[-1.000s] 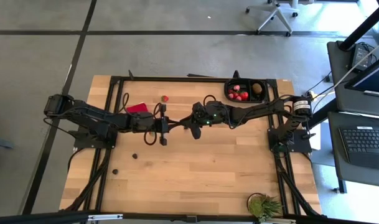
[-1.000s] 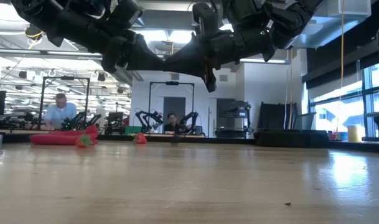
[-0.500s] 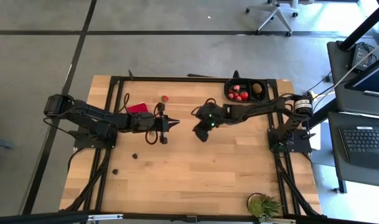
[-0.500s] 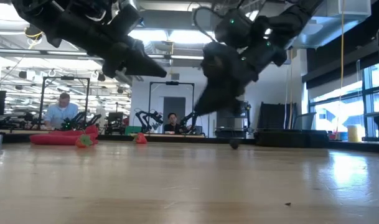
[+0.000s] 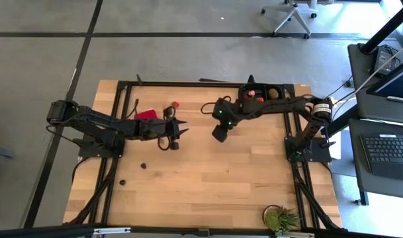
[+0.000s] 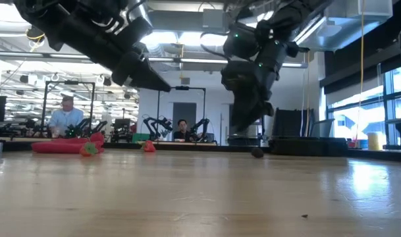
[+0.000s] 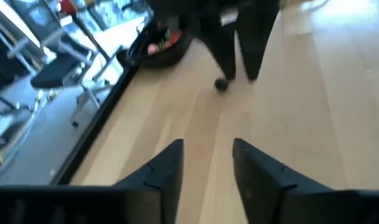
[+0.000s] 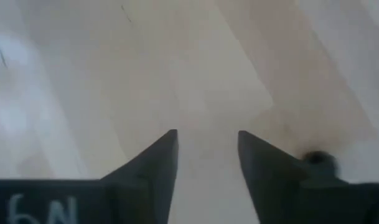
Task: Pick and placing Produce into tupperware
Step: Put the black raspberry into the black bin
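Observation:
My left gripper [image 5: 179, 131] hovers open over the table's middle, near the red cloth [image 5: 146, 114], with nothing between its fingers [image 7: 167, 163]. My right gripper [image 5: 220, 135] points down, open, just above the wood. A small dark round piece of produce [image 8: 317, 158] lies on the table beside one of its fingers [image 8: 259, 155], outside the gap; it also shows in the low view [image 6: 257, 153] and the left wrist view [image 7: 221, 84]. The black tupperware [image 5: 275, 94] at the far right holds red pieces and a brown lump. A red piece [image 5: 175, 104] lies far of my left gripper.
Two more dark round pieces [image 5: 143, 166] [image 5: 122, 181] lie toward the near left. A green plant [image 5: 280, 218] stands at the near right corner. A black frame [image 5: 188, 84] runs along the table's edges. People sit at benches beyond the table [image 6: 63, 120].
The two grippers, close together a second ago, have drawn apart. My right gripper has tipped steeply downward, swung toward the far right and opened. My left gripper has opened. A dark round piece has come to lie on the table under my right gripper.

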